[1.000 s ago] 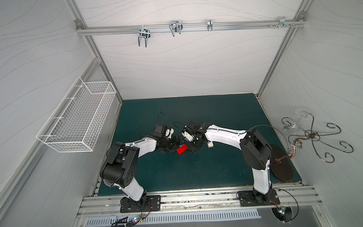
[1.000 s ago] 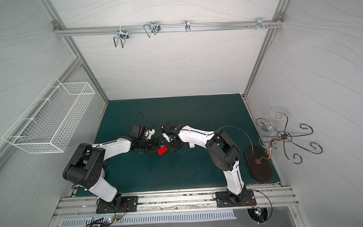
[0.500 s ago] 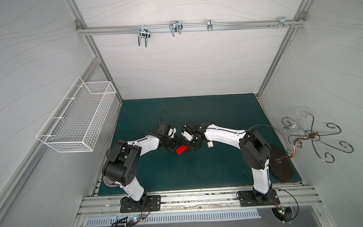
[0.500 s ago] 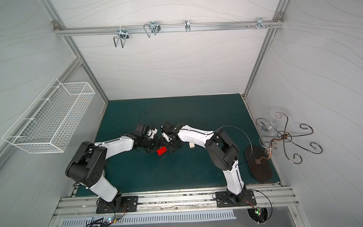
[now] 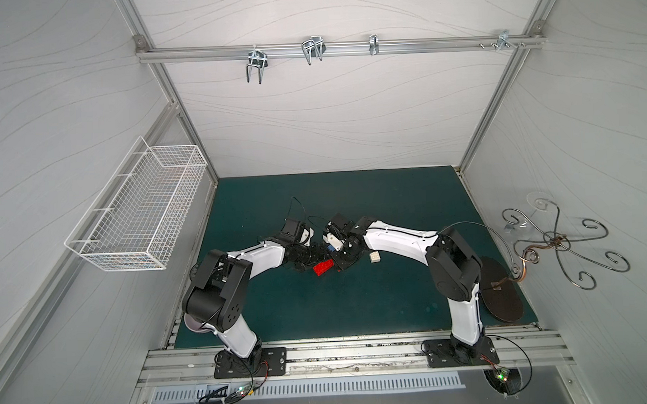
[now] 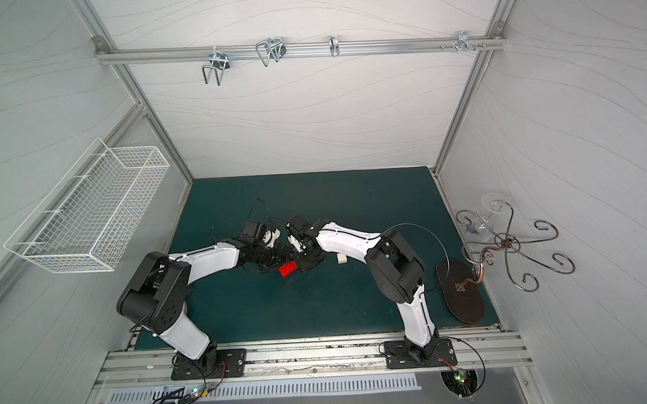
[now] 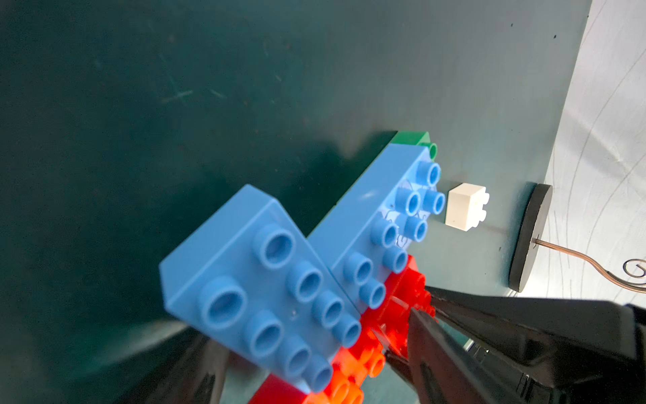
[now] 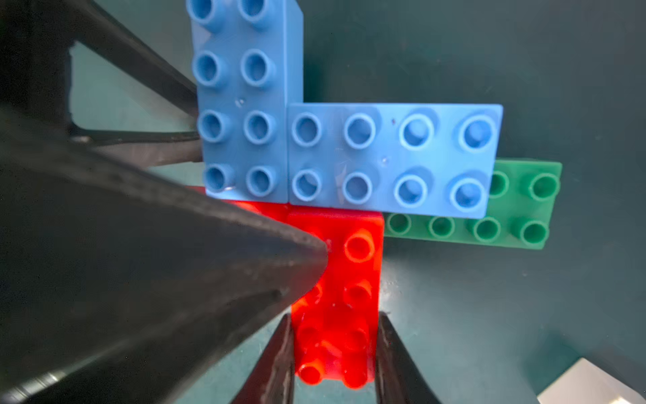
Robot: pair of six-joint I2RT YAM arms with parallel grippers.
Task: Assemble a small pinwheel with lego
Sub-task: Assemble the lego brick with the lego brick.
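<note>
pinwheel (image 8: 384, 154) sits with red brick (image 8: 356, 252) clamped in right claw (image 8: 334, 316).

We can read no words, numbers or signs in any of these pictures. The tops of the blue bricks (image 8: 391, 157) are plain and show no letters that we can make out.

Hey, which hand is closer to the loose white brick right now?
Right. The right hand, clamped on the red brick, sits just beside the white brick. The left hand is on the far side of the right hand from it.
</note>
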